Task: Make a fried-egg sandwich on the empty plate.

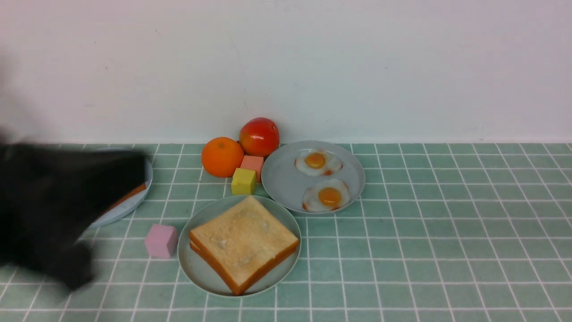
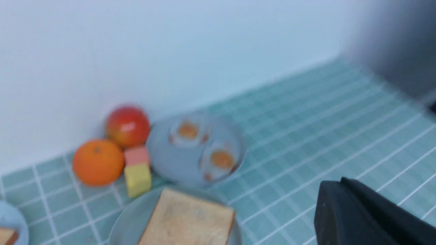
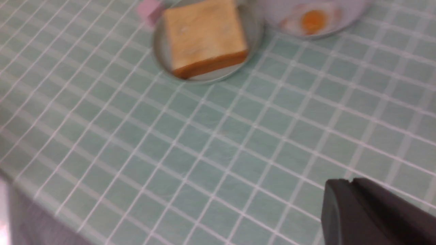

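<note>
Left arm (image 1: 49, 210), blurred, high over worktop (image 1: 447, 250); jaws pressed together, empty; right jaws likewise. Mint plate (image 1: 196, 268) at centre carries stacked toast (image 1: 243, 235); egg between unseen. Probable risk: the arm could clip the pink cube (image 1: 161, 240), jolting plate and top slice.

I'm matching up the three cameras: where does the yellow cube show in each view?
Front view: yellow cube at centre, between the orange and the egg plate.
Left wrist view: cube at lower left, beside the orange.
Right wrist view: not in it.
Shared landmark: the toast stack, in all three views.
</note>
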Controlling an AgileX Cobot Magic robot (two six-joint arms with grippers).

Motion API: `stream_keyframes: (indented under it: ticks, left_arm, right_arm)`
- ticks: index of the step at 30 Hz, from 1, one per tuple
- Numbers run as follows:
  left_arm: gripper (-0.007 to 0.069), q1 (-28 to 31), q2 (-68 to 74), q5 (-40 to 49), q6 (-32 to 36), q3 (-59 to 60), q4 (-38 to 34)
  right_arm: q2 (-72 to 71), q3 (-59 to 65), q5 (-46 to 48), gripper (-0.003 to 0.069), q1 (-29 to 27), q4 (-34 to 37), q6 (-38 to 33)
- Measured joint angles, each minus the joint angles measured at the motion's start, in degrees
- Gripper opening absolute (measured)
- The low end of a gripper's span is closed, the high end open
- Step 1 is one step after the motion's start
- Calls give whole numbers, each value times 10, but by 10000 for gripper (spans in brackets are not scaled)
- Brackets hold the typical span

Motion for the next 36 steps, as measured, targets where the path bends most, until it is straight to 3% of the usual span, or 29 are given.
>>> stream_keyframes:
  ticks: [5, 11, 21, 24, 36]
  left_arm:
    - [-13, 0, -178, -108, -27, 195, 0]
    - [-13, 0, -266, -178, -30, 298, 0]
    - [-13, 0, -274, -99, -31, 315, 0]
    - [-13, 0, -274, -80, -31, 315, 0]
    - [-13, 0, -274, -60, -31, 315, -2]
  right_arm:
    - [-117, 71, 8, -6, 0, -63, 89]
    - [-217, 150, -41, 0, 0, -94, 158]
    - [-243, 295, -318, 5, 0, -128, 189]
    - [-243, 325, -363, 7, 0, -128, 189]
    - [-248, 417, -381, 18, -9, -141, 189]
